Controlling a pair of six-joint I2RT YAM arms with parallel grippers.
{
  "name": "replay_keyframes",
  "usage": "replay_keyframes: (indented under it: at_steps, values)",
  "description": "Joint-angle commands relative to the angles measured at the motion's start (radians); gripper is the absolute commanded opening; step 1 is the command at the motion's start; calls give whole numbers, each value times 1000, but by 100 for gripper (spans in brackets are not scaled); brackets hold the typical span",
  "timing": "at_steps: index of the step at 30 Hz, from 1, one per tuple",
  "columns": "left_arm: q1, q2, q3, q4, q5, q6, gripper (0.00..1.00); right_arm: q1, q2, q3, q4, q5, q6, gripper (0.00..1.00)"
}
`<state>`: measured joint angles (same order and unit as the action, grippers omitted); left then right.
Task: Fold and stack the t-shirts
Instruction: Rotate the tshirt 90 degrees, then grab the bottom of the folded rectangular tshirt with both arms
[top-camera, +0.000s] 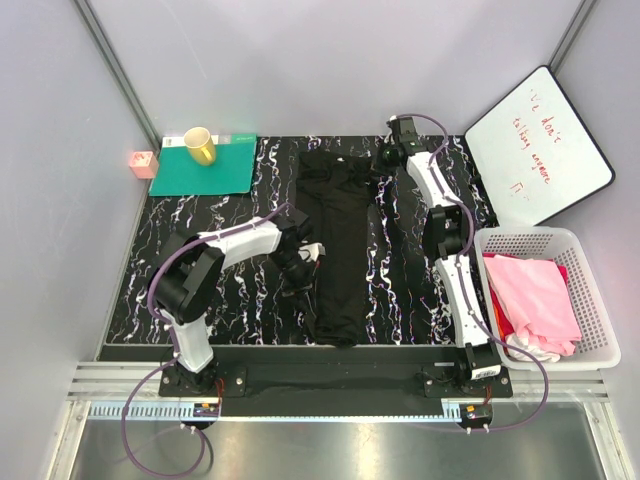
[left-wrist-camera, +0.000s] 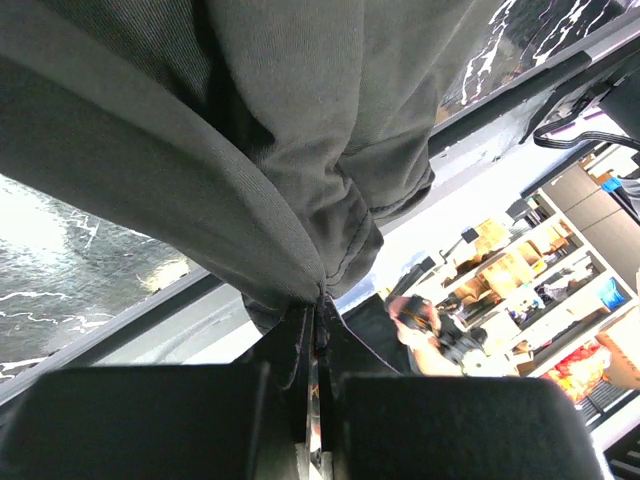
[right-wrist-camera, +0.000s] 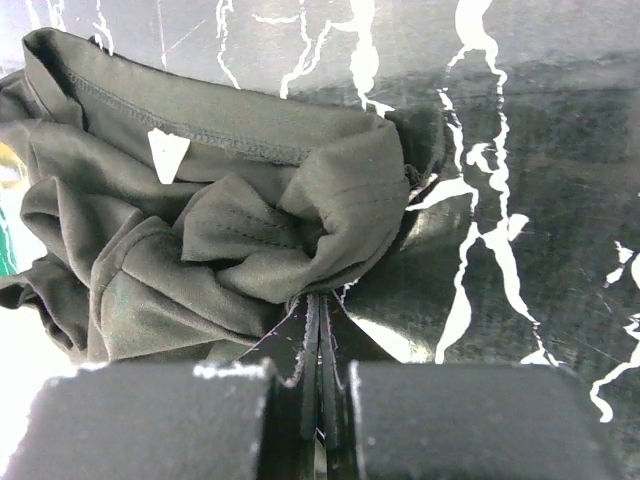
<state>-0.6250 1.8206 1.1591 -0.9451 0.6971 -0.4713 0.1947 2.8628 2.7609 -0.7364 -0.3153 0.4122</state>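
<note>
Since left claw pinches the pair of trousers at its side and right claw its far corner, I'm set to fold.

Pale grey panel walls are enclosing a black, white-veined marbled tabletop on three sides. A whiteboard with red writing is leaning against the right wall. An aluminium rail is running along the near edge. Beyond the table, bright light is falling on cluttered shelves.
</note>
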Motion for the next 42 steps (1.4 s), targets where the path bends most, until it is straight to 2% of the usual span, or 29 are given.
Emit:
replay_keyframes:
  at_steps: [1, 4, 5, 7, 8, 9, 10, 11, 12, 17, 19, 20, 22, 27, 28, 30, 33, 36, 42]
  values:
    - [1, -56, -2, -26, -25, -3, 0, -1, -74, -70, -9, 86, -61, 0]
    - [4, -69, 14, -98, -137, 6, 0, -23, -193, -154, -23, 111, -76, 0]
    - [4, -70, 20, -147, -169, 19, 3, -29, -257, -179, -32, 111, -79, 3]
    - [7, -76, 34, -187, -243, 40, 19, -43, -324, -260, -50, 82, -93, 9]
    - [8, -78, 39, -217, -272, 45, 31, -46, -389, -289, -75, 67, -96, 16]
    - [11, -80, 39, -228, -281, 49, 64, -49, -422, -353, -86, 44, -107, 20]
    - [11, -83, 42, -241, -288, 57, 75, -51, -488, -391, -98, 4, -111, 26]
    - [13, -84, 47, -244, -298, 62, 85, -51, -522, -427, -130, -11, -118, 40]
    - [13, -86, 53, -248, -304, 65, 99, -52, -557, -508, -141, -46, -121, 46]
    - [34, -95, 96, -267, -366, 88, 99, -54, -810, -809, -176, -183, -93, 77]
    - [53, -122, 94, -239, -380, 82, 99, -52, -917, -966, -173, -258, -64, 97]
    - [59, -135, 76, -221, -378, 79, 99, -52, -953, -1018, -173, -284, -49, 100]
    - [94, -179, 36, -132, -351, 47, 99, -52, -1044, -1162, -173, -332, -49, 100]
    - [214, -296, -223, 150, -145, -93, 99, -54, -1191, -1482, -135, -485, -1, 100]
    - [222, -300, -252, 222, -127, -99, 99, -52, -1239, -1535, -77, -507, 22, 100]
    - [232, -300, -311, 261, -107, -116, 99, -51, -1299, -1681, -14, -534, 98, 99]
    - [232, -322, -378, 371, -51, -142, 99, -44, -1419, -1872, 130, -556, 230, 83]
    - [232, -334, -443, 439, -4, -161, 99, -5, -1534, -2047, 261, -539, 348, 77]
    - [238, -383, -562, 502, -1, -151, 98, 147, -1717, -2311, 516, -424, 603, 80]
